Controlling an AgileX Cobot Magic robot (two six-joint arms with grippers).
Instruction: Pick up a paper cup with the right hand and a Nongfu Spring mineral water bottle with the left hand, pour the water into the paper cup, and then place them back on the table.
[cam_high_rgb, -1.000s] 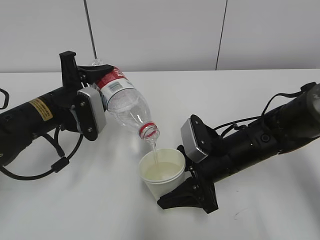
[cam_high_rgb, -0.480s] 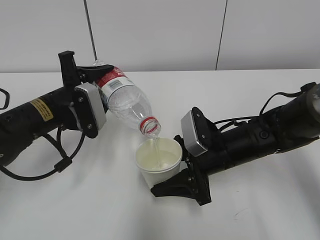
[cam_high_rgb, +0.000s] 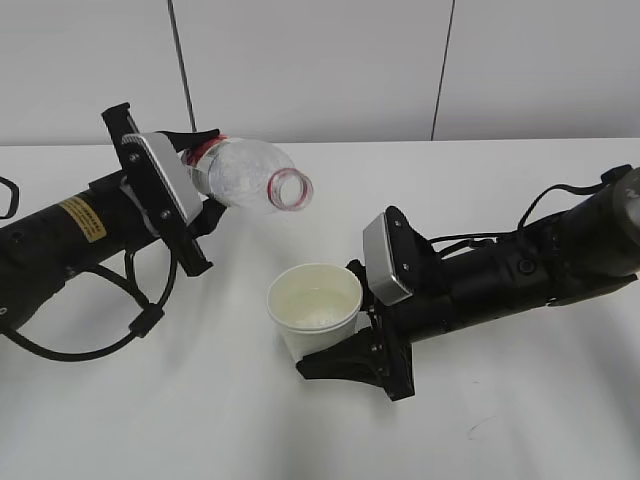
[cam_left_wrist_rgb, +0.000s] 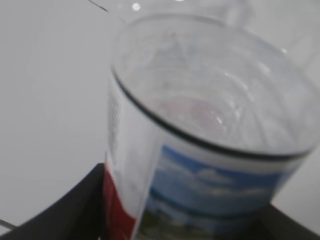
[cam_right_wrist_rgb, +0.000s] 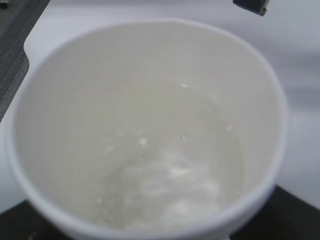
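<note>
Paper cup (cam_high_rgb: 314, 310), part-filled with water (cam_right_wrist_rgb: 160, 190), soft-walled, spillable, clamped low by right gripper (cam_high_rgb: 345, 355) above table (cam_high_rgb: 200, 420); bottle (cam_high_rgb: 245, 183), light, crushable, clasped mid-body by left gripper (cam_high_rgb: 190, 185), mouth near level.

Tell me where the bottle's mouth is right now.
In the exterior view, the Nongfu Spring mineral water bottle lies roughly level in the left hand, its open mouth up and left of the paper cup, not over it.

The bottle (cam_high_rgb: 248, 181) lies nearly level at upper left, above the worktop (cam_high_rgb: 220, 420). The paper cup (cam_high_rgb: 313, 318) sits lower centre, water (cam_high_rgb: 312, 309) inside it, apart from the bottle's mouth.
</note>
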